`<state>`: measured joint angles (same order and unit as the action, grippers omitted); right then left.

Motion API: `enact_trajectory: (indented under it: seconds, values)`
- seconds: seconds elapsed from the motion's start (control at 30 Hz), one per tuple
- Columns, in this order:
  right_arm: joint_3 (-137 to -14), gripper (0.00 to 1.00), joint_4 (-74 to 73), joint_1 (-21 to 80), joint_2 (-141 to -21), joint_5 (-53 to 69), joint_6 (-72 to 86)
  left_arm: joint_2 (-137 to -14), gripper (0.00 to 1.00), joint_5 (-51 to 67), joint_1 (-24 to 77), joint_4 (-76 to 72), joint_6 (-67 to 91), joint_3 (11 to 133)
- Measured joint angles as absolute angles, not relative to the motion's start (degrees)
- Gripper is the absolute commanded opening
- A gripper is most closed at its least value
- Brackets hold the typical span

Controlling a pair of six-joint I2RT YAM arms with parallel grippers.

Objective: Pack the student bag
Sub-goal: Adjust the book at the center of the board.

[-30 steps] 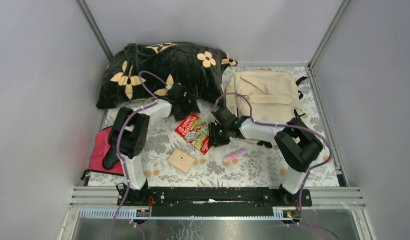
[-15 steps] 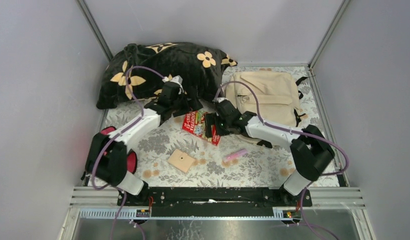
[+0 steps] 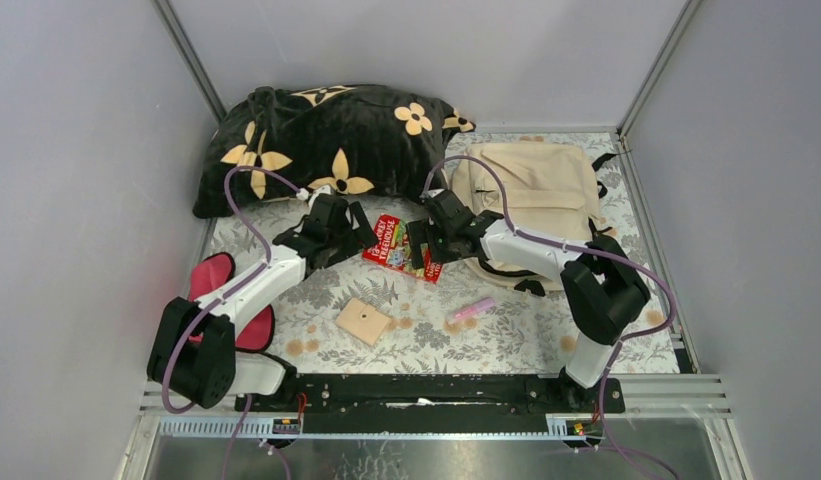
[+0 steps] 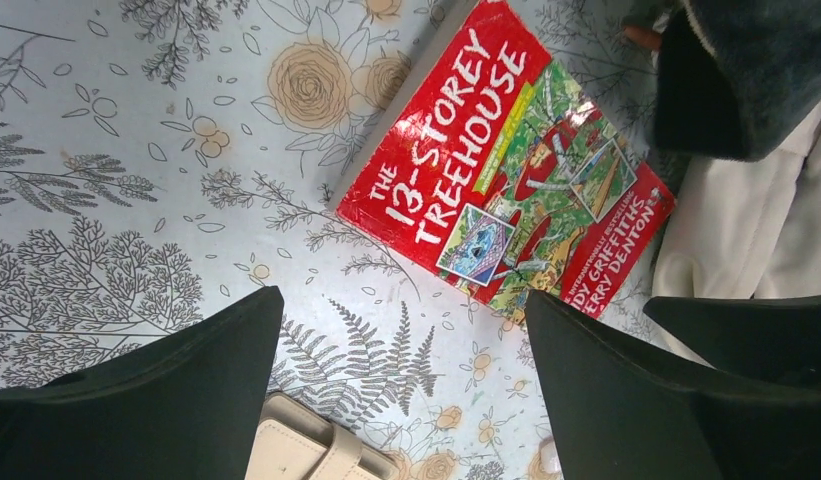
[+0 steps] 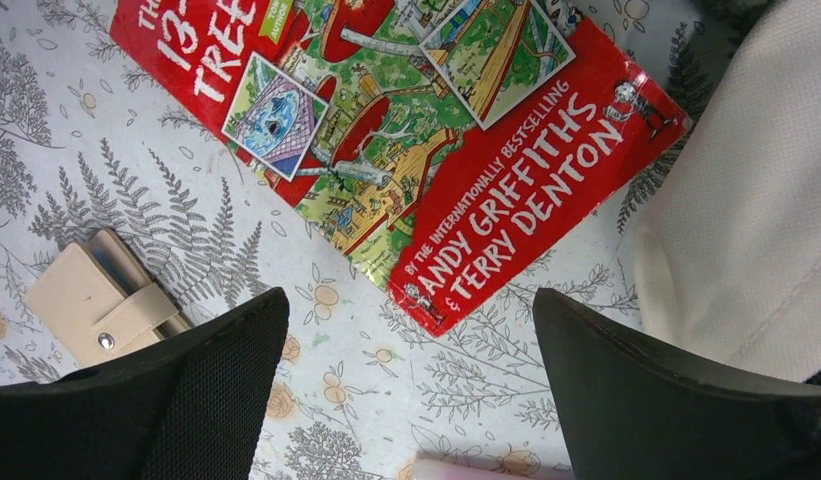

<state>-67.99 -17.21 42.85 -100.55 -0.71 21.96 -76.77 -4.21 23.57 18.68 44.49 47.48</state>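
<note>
Top view: fixed high behind the near edge of the table (image 3: 526, 330), looking down and forward over all of it | Left wrist view: close above the table, looking down past the left gripper (image 4: 403, 300) | Right wrist view: equally close, looking down past the right gripper (image 5: 408, 297) | Shared by all three: red book (image 3: 396, 243), tan wallet (image 3: 364, 321)

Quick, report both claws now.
Left claw: open, holding nothing, over the book.
Right claw: open, holding nothing, over the same book.

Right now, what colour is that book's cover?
The book is bright red with white lettering and green pictures; clearest in the left wrist view.
</note>
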Motion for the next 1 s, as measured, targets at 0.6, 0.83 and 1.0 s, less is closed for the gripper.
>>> enact_trajectory:
  seconds: [0.6, 0.83, 1.0]
  values:
    - [-64.9, 0.97, -7.3, 43.5, -106.5, 13.1, 27.3, -76.3, 0.99, -1.8, 17.4, 18.9, 44.9, 44.9]
    - [-66.5, 1.0, -8.6, 50.1, -105.4, 19.3, 25.3, -76.3, 0.99, 0.0, 14.9, 18.8, 44.3, 44.6]
    - [-66.5, 1.0, -15.4, 48.1, -98.3, 14.1, 21.7, -78.5, 0.99, 4.1, 14.9, 16.2, 44.3, 44.6]
